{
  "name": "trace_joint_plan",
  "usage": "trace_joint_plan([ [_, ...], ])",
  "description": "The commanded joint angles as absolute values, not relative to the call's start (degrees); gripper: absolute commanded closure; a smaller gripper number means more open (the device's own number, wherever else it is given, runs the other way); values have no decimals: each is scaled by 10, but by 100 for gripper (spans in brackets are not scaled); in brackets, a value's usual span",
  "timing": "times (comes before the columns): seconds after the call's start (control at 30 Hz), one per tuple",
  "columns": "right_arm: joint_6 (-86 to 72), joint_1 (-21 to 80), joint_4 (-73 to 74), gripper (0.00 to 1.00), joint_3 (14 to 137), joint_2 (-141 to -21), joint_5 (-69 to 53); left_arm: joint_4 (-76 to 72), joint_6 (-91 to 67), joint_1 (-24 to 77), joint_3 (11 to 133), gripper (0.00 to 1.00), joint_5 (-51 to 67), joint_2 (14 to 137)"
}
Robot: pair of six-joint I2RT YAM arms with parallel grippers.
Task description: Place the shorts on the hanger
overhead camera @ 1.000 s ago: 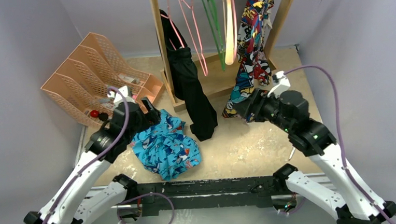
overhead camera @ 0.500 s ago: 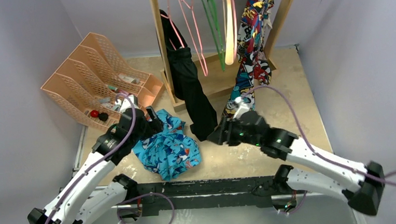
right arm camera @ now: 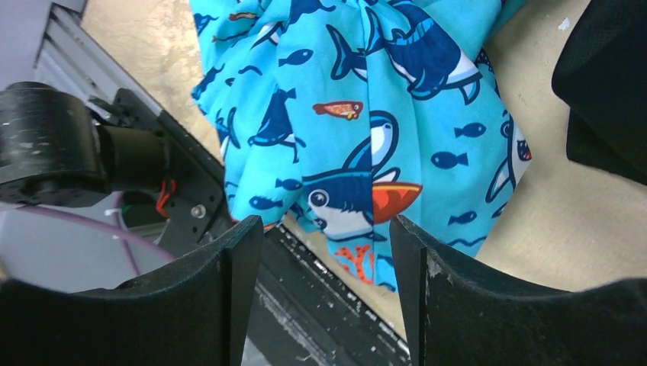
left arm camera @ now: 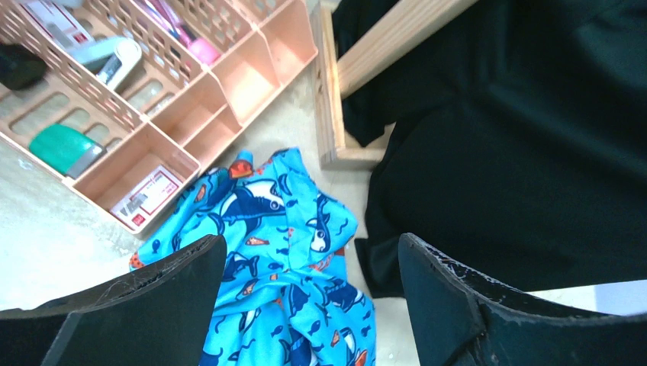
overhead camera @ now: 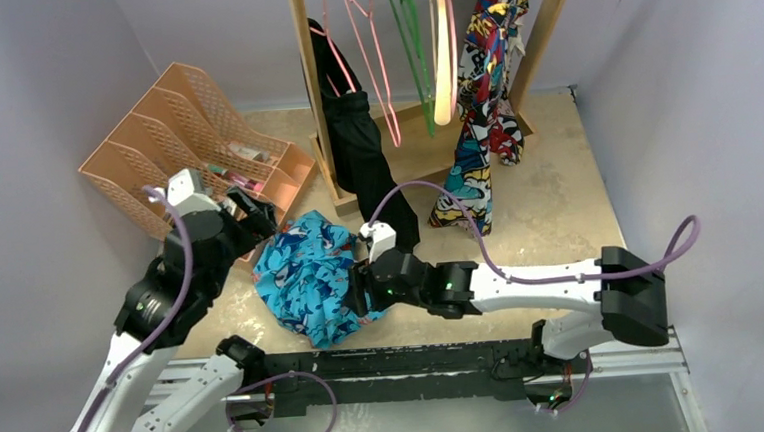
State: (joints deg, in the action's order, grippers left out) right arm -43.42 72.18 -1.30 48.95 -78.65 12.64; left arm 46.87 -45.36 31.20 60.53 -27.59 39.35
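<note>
The right gripper (overhead camera: 356,296) is held with its jaws apart and nothing clamped between them, and it is pressed close to the near right edge of the shorts (overhead camera: 317,275), which lie crumpled on the worktop (overhead camera: 558,215). In the right wrist view the shark-print cloth is seen directly ahead of the open jaws, its lower hem just at the fingertips. The left gripper (overhead camera: 258,216) is likewise spread wide and empty, and it is poised over the far left edge of the heap, so the shorts are flanked by both arms, with the right one judged nearer to the cloth. The heap's long axis runs from the foot of the wooden rack (overhead camera: 313,100) towards the near edge. The hanger (overhead camera: 377,71) is hung on the rack, well apart from the shorts and bare.
</note>
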Motion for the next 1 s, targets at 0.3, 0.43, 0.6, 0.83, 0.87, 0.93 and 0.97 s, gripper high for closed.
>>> trace_joint_plan([
  [0.3, -408, 729, -59, 43, 513, -899, 178, 497, -441, 313, 656, 19, -292, 373],
  [0.43, -409, 730, -47, 69, 517, -885, 187, 489, -441, 313, 653, 20, -253, 381],
  [0.6, -430, 730, 10, 100, 530, -837, 199, 478, -427, 313, 641, 20, -215, 389],
  [0.83, -467, 730, 70, 100, 534, -698, 214, 417, -407, 313, 625, 20, -81, 410],
  [0.87, -470, 730, 76, 100, 536, -680, 218, 408, -406, 313, 623, 20, -57, 416],
  [0.93, -477, 730, 91, 100, 543, -645, 220, 391, -405, 313, 621, 20, -8, 428],
  [0.97, -481, 730, 100, 100, 549, -629, 220, 386, -405, 313, 621, 21, 17, 434],
])
